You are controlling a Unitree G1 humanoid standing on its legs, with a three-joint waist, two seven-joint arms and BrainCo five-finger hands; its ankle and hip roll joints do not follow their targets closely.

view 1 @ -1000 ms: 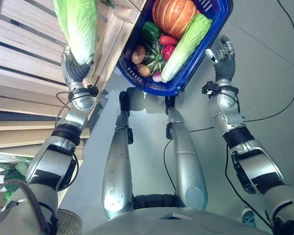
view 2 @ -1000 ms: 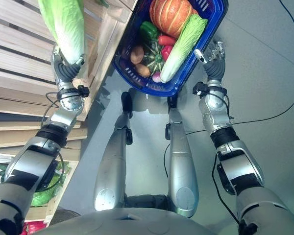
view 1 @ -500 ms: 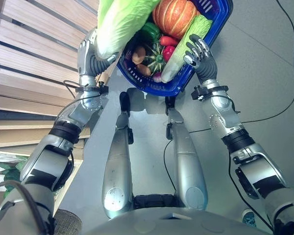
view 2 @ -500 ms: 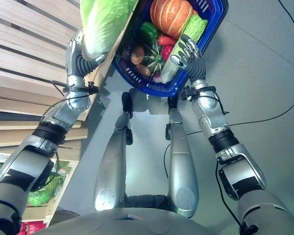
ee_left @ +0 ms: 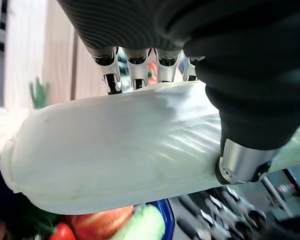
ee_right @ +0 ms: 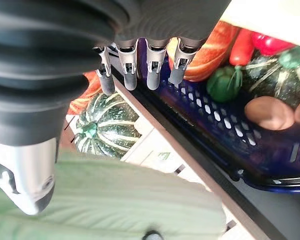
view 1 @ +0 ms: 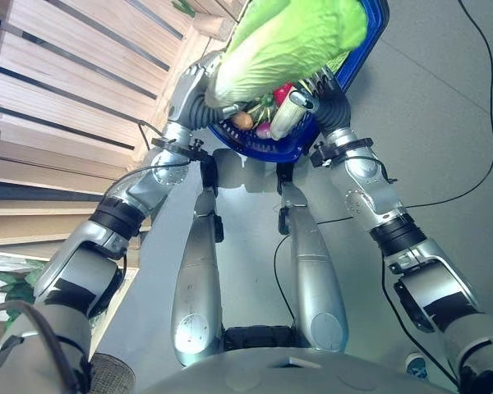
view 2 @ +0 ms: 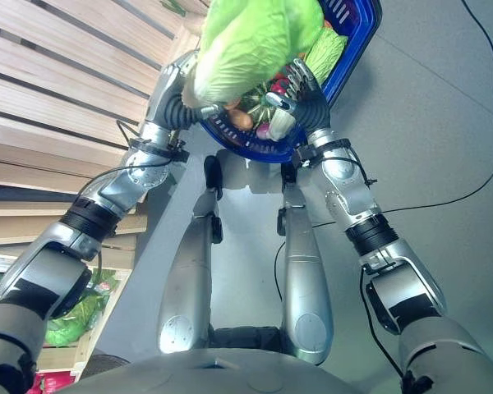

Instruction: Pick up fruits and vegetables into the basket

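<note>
Two robot hands up by the basket (view 1: pixel 370 37) rn. Left robot hand (view 1: pixel 199 97) is wrapped around a big cabbage (view 1: pixel 287 41), held over the basket's middle. Right robot hand (view 1: pixel 319 90) sits at the rim w/ fingers loosely spread, holding nothing. Basket's already stuffed w/ veg, so imo the cabbage could roll off the heap or snag the right hand's fingers if let go here. Wood shelf (view 1: pixel 57 90) to the left.

Cabbage (view 1: pixel 292 37) pale green, white stalk; basket (view 1: pixel 370 41) blue; squash (ee_right: pixel 106 125) dark green, pale stripes.
</note>
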